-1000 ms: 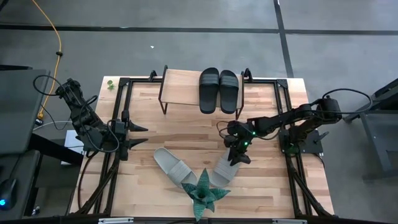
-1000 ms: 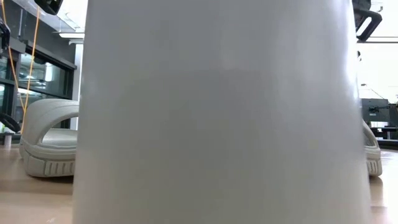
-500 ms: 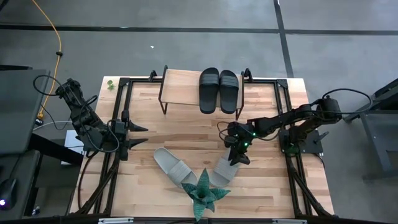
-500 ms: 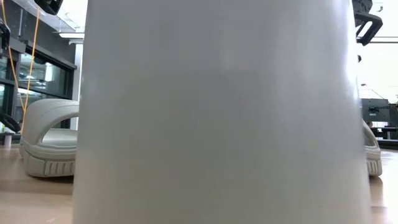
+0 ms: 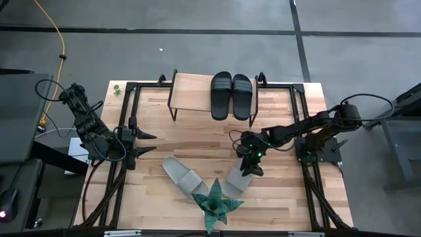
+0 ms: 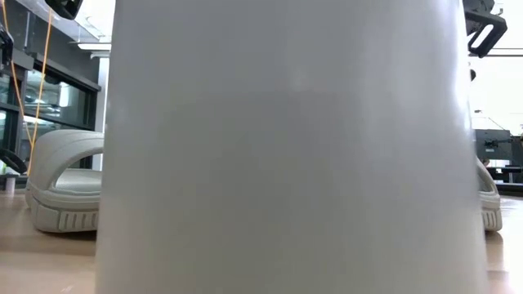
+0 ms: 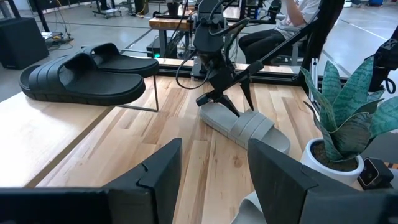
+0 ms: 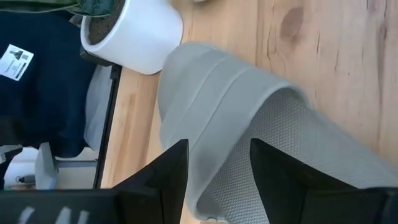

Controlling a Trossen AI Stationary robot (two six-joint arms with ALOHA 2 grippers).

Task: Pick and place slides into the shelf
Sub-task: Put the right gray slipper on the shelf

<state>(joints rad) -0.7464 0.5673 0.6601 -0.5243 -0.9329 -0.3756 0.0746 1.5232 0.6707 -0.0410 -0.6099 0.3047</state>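
Fingers of my right gripper (image 5: 248,169) spread over the grey slide's (image 5: 235,181) strap for a grab; left gripper (image 5: 152,145) waits, open too.

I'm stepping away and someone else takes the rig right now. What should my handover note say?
Right gripper: open, lowered over the strap of the right beige slide, nothing gripped yet.
Left gripper: open, waiting at the table's left side.
Done: two black slides sit on the shelf.
Left: both beige slides on the table near the plant; the other beige slide is untouched. Shelf's left half is free.
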